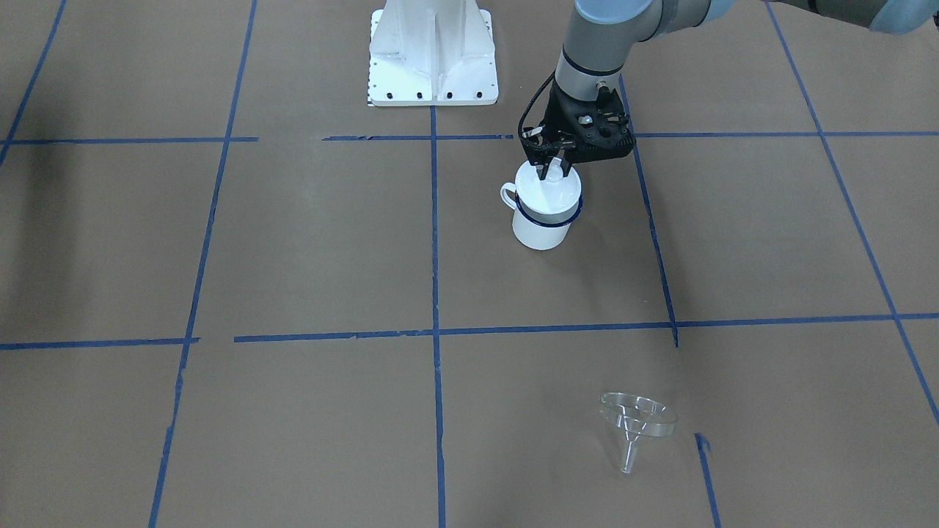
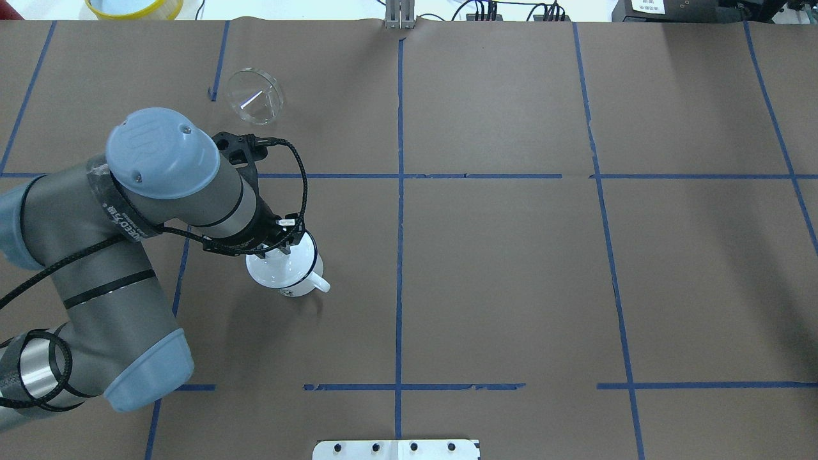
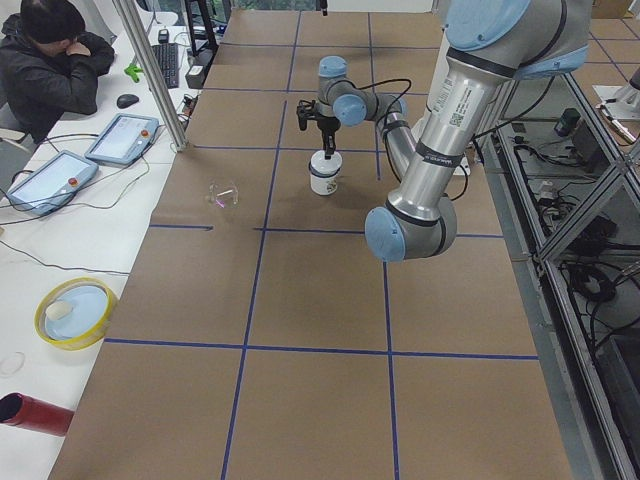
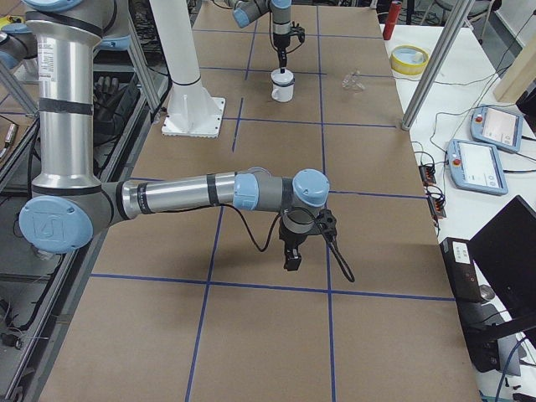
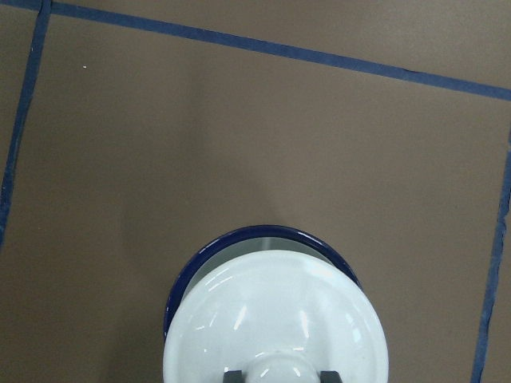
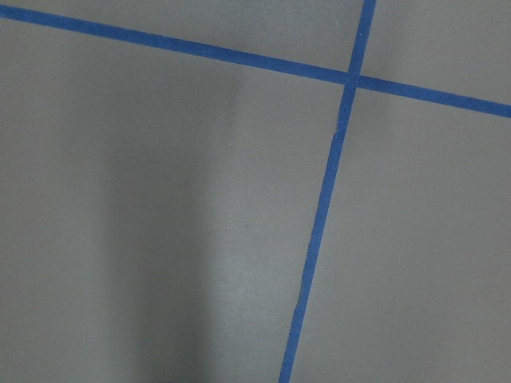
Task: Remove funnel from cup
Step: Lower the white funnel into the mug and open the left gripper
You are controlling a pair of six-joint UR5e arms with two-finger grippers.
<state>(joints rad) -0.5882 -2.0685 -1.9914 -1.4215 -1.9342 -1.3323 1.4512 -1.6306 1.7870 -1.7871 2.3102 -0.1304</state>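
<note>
The cup (image 1: 541,229) is a white mug with a dark blue rim, standing upright on the brown table. A round white knobbed lid (image 1: 544,192) sits at its mouth, slightly tilted; I cannot tell whether it touches the rim. My left gripper (image 1: 554,173) is shut on the lid's knob (image 5: 279,372) from above. The clear funnel (image 1: 638,418) lies on its side on the table, far from the cup, and also shows in the overhead view (image 2: 254,96). My right gripper (image 4: 291,261) hangs over bare table far away; I cannot tell whether it is open or shut.
The white robot base (image 1: 433,59) stands behind the cup. A yellow-rimmed dish (image 3: 75,312) and a red cylinder (image 3: 35,415) lie on the white side bench, where an operator (image 3: 50,60) sits with tablets (image 3: 122,138). Blue tape lines grid the table.
</note>
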